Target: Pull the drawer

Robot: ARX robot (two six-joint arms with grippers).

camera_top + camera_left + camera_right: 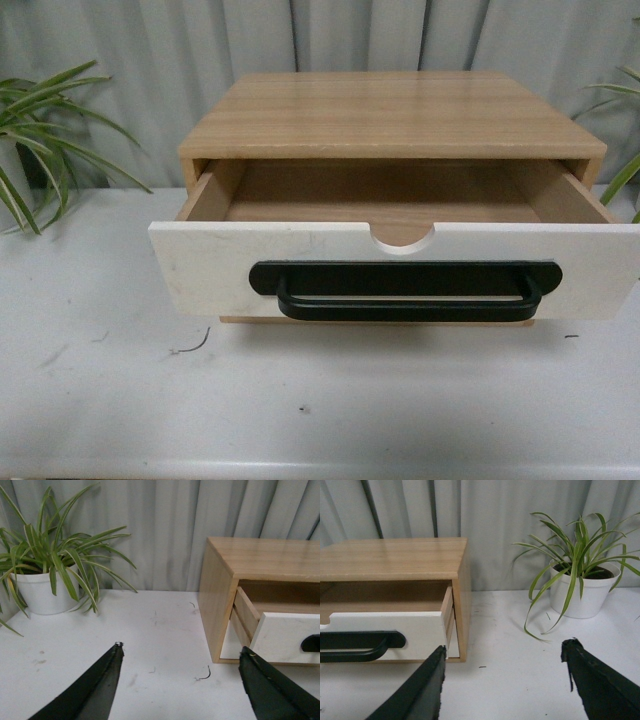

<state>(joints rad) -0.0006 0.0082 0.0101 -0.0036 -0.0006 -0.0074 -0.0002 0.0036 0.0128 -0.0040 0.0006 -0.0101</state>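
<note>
The drawer (200,265) stands pulled well out of a light-wood cabinet (390,115) in the front view. Its white front carries a long black bar handle (405,295) on a black oval backplate, with a half-round notch in the upper edge; the inside looks bare. Neither arm shows in the front view. My left gripper (181,649) is open over the white table, off the cabinet's left side, with the drawer (285,635) beside one finger. My right gripper (504,649) is open off the cabinet's right side, the drawer (415,625) and handle (360,645) beside it. Nothing is between either pair of fingers.
A potted spider plant in a white pot (42,592) stands left of the cabinet, another (582,592) to its right. A grey curtain hangs behind. A small dark curl of wire (195,345) lies on the white table (100,400) in front of the drawer.
</note>
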